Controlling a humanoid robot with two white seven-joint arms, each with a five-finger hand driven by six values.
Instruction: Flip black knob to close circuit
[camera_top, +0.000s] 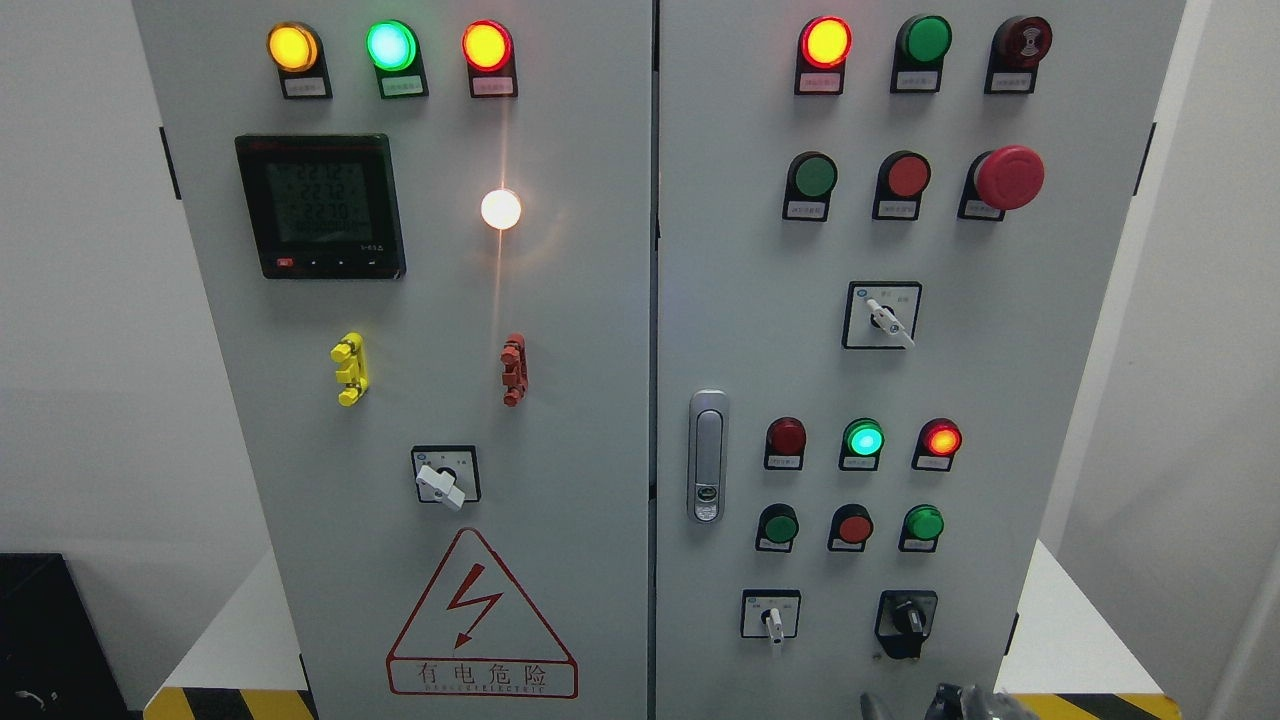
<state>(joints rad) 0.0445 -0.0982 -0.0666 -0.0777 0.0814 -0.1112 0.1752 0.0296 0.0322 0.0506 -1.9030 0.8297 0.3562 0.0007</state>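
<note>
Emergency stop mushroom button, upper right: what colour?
Red, on a black base; the emergency stop button shows in the head view.

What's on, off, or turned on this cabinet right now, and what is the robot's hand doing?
Top-left lamps: amber, green, red, all lit.
Meter: display on.
White lamp: lit.
Top-right red lamp: lit.
Green lamp: lit.
Lamp right of it: lit red.
Dark red lamp: unlit.
Emergency stop: state unclear.
Black knob: untouched, position unclear.
Door handle: flush.
Hand: just below the knob, side unclear.

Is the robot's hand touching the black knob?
No, the black knob at the lower right of the panel is untouched; a hand only peeks in at the bottom edge below it.
</note>
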